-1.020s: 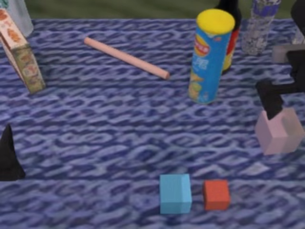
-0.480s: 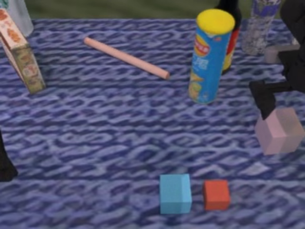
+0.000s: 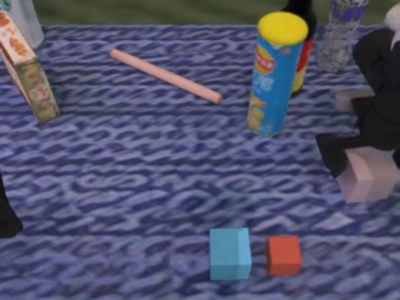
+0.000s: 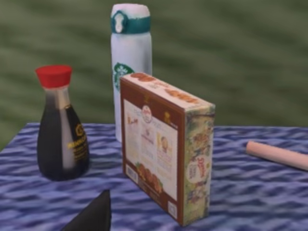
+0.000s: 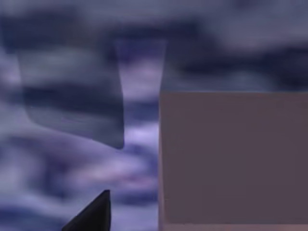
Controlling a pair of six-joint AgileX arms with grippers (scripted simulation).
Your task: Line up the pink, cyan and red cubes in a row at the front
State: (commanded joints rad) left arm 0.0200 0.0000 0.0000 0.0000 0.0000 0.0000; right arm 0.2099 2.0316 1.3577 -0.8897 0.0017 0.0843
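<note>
Over at the top view's right edge sits the largest cube, a pale pink matte block [image 3: 369, 178], with my right gripper [image 3: 365, 156] low over it, one dark finger [image 3: 331, 155] down beside its left face and the rest of the arm covering its top rear. Whether the fingers press the cube or stand free of it I cannot tell. The mid-sized sky-blue matte cube [image 3: 230, 253] and the small orange-red matte cube [image 3: 284, 255] rest near the front edge, just beside each other but apart, blue to the left.

The right wrist view fills with the pink cube's flat shaded face [image 5: 233, 159] over the blurred blue patterned tablecloth [image 5: 72, 168]. The top view shows the long thin pink rod [image 3: 165, 75] and alone shows the tall blue chip can with a yellow lid [image 3: 275, 75]. The left gripper [image 3: 6, 215] is parked at the left edge; I cannot tell its state either. Its wrist view shows a printed carton [image 4: 166, 147], a red-capped soy sauce bottle [image 4: 61, 125] and a white flask [image 4: 131, 62].
</note>
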